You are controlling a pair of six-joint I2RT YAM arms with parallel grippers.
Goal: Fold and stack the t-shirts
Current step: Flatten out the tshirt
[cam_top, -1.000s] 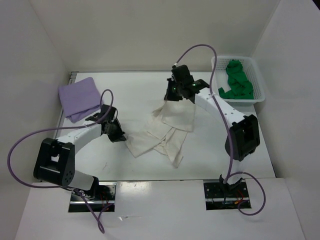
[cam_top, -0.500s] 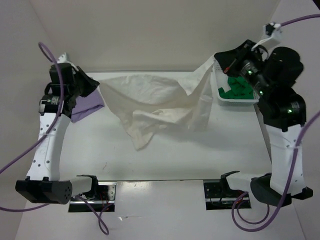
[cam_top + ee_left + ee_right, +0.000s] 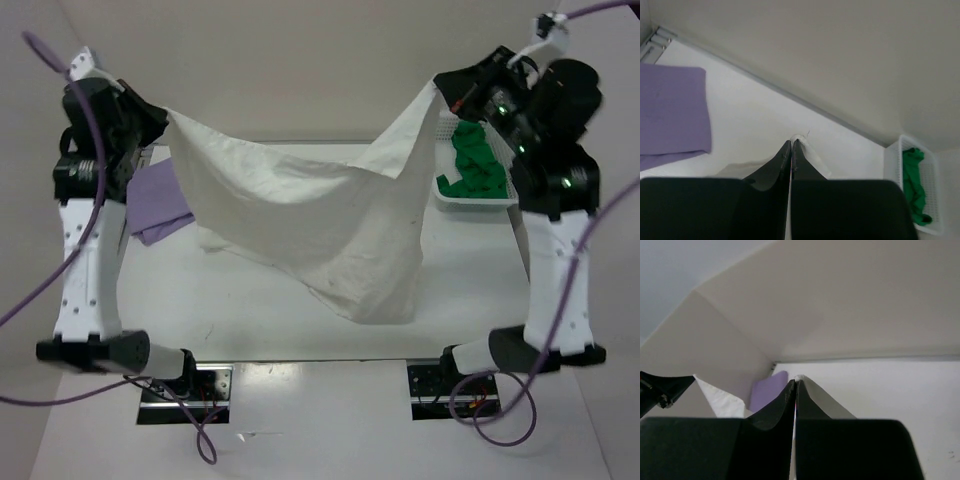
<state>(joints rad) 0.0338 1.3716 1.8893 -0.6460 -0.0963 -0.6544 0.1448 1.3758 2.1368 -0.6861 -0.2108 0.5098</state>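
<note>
A: Cream t-shirt (image 3: pixel 310 225), where?
B: Hanging spread above the table (image 3: pixel 240 305), between both upright arms.
A: Grip?
B: Both the left gripper (image 3: pixel 162 116) and right gripper (image 3: pixel 441 90) are pinched closed on its upper corners.

Bright diffuse light; soft shadow beneath cream t-shirt (image 3: pixel 320 220); wrist foregrounds blurred.

One cream t-shirt (image 3: pixel 330 220), one lavender t-shirt (image 3: pixel 155 205), one green t-shirt (image 3: pixel 478 165), one mesh basket (image 3: pixel 478 203), two arms (image 3: pixel 85 260) (image 3: pixel 555 270)
</note>
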